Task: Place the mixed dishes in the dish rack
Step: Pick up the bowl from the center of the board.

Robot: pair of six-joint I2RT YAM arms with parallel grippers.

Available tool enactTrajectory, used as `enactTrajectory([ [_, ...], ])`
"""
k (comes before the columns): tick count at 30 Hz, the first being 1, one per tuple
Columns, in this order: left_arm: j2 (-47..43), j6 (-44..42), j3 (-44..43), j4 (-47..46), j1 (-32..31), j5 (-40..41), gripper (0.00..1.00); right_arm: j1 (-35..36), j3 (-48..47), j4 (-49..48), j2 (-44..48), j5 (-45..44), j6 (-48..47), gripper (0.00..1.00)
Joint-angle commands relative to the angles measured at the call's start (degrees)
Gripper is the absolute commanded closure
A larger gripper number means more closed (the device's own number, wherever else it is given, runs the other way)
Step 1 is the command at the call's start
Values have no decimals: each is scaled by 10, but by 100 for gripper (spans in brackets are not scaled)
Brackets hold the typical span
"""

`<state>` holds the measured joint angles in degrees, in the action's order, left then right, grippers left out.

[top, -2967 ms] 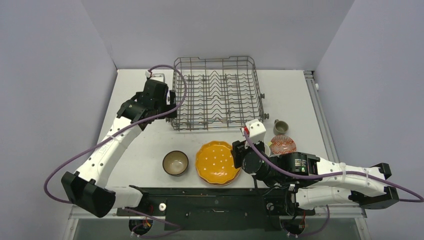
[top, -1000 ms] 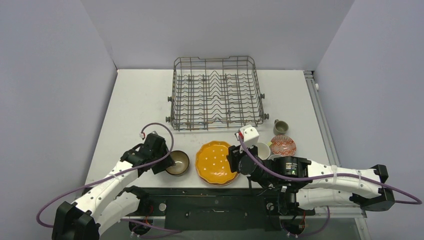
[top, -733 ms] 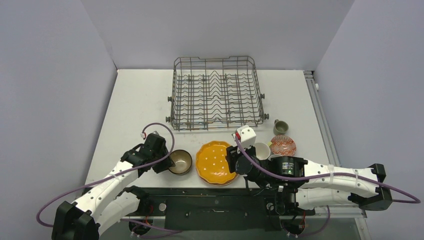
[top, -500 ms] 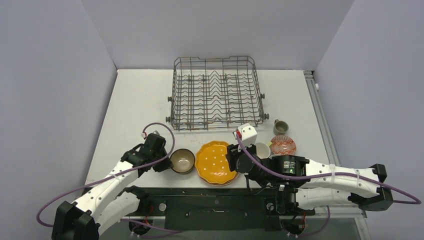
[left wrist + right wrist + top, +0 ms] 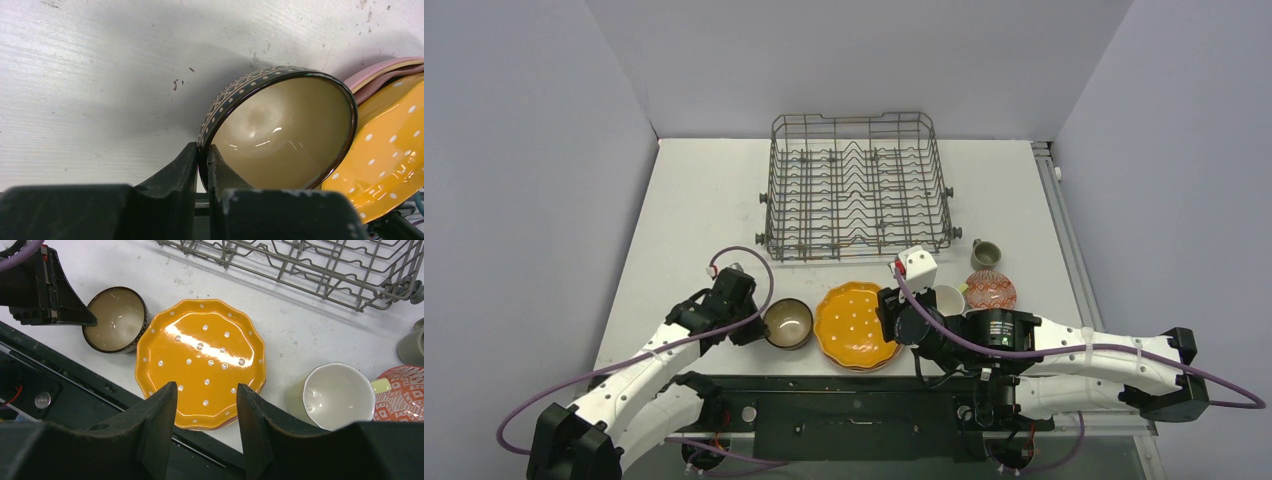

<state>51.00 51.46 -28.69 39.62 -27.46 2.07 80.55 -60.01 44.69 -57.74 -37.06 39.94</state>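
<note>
**Left fingers clamp the bowl rim; rack holds nothing yet.**
Within the last second the left fingers (image 5: 192,156) went from half-open to pinched tight on the near rim of the dark brown bowl (image 5: 280,132), one finger inside and one outside. The bowl is on the desk (image 5: 694,200) at 7 o'clock from the dish rack (image 5: 771,190), just beside the orange plate (image 5: 200,357), so the first load looks ready to lift. The right fingers (image 5: 162,410) hang half-spread above that plate, holding nothing. I cannot tell whether the bowl's base has left the desk. The plates under the orange one show only as pink edges.
</note>
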Motion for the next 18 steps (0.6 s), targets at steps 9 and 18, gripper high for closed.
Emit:
enactTrajectory([
  [9,-45,16,-18,0,-6,9,100,-5,-4,-2,23,-9,7,57],
  [18,-85,23,-49,46,-11,9,100,-7,14,-13,39,-15,12,56],
])
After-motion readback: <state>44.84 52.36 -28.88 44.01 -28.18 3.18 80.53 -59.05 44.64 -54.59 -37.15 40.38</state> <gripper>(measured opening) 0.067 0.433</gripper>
